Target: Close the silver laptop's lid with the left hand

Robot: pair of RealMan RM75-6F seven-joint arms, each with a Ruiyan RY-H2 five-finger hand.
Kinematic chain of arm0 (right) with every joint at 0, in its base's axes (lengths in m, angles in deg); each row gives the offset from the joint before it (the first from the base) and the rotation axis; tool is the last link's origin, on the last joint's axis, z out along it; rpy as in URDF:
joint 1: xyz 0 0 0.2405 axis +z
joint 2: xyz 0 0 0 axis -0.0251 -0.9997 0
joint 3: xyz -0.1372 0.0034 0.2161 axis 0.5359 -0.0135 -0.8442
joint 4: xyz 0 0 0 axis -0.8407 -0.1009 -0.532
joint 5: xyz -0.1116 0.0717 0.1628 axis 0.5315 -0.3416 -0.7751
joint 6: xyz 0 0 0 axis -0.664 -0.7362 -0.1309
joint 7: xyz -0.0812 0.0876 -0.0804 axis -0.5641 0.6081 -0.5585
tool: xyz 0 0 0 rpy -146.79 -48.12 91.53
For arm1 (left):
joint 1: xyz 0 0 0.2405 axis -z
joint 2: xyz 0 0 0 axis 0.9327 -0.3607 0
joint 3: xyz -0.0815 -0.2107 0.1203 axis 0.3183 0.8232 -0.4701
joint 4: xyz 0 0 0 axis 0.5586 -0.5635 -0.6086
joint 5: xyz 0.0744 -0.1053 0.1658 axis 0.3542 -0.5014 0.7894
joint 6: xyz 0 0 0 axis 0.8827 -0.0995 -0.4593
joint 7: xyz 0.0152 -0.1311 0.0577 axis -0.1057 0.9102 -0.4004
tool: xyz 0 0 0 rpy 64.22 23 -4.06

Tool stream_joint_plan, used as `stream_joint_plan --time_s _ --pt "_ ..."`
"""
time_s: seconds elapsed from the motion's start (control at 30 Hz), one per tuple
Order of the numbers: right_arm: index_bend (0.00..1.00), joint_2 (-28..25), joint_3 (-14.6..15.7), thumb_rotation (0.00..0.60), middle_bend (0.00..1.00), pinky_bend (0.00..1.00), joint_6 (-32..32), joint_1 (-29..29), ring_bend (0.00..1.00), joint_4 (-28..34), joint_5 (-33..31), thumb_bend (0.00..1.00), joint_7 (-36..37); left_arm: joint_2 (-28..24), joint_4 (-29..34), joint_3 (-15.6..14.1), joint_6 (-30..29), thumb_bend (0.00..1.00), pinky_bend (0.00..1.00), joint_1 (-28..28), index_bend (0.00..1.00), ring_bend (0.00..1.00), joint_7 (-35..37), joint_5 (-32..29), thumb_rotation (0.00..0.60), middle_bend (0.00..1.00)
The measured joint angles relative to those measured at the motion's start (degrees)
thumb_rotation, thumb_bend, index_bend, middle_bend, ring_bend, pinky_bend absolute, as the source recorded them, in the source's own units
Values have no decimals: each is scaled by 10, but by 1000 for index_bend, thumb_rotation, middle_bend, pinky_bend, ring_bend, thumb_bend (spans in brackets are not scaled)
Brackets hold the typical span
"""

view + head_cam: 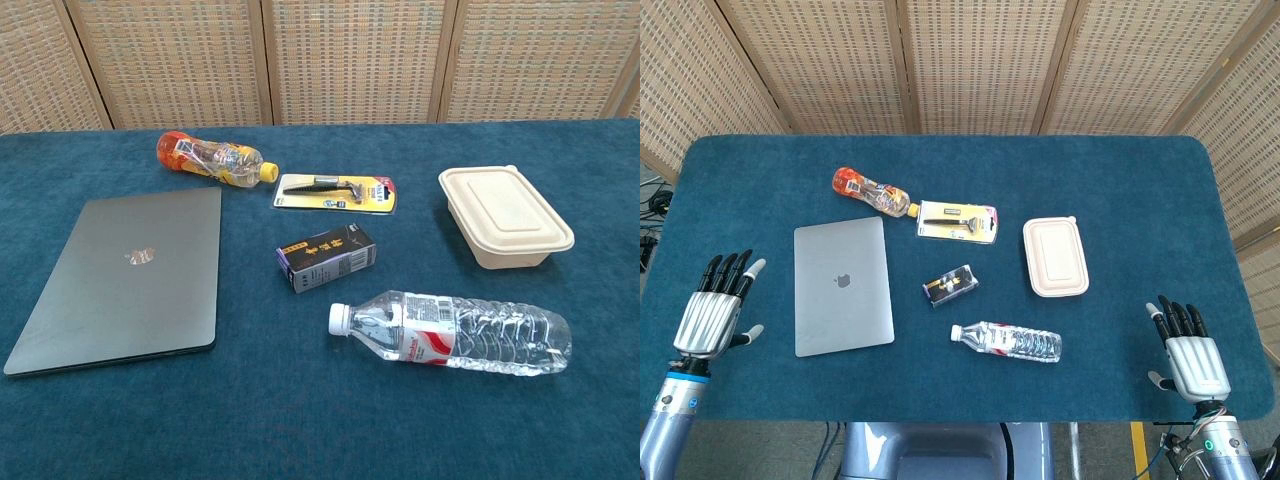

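We see the thin silver laptop (842, 286) lying flat on the blue desk (1120, 190), lid down w/ the apple logo on top, so the job looks done. Our left hand (710, 315) is off to the left of it, well apart, fingers spread & holding nothing. Our right hand (1192, 352) sits at the near right corner, fingers apart, empty too. What could go wrong now? Not much, we think, but if the left hand swings back in low it could bump the laptop's edge & slide it on the cloth, maybe into the small dark purple box (326, 257) just beside it. If the lid is not fully shut we can't tell from here; it looks flat in the chest view. Other stuff: an orange & clear plastic bottle (209, 158) lying down near the laptop's far end, a razor in a yellow pack (336, 191), a beige lidded food box (505, 218), & a clear water bottle w/ a red & white label (453, 331). The box has gold writing, too small to read. Bottle labels too blurry to read.
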Motion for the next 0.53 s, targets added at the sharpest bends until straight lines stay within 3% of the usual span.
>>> stream_joint_plan --time_s 0.53 --pt "0 5 -3 600 0 0 -10 0 0 -7 9 47 9 24 -20 -3 -7 106 0 -44 0 0 11 7 600 0"
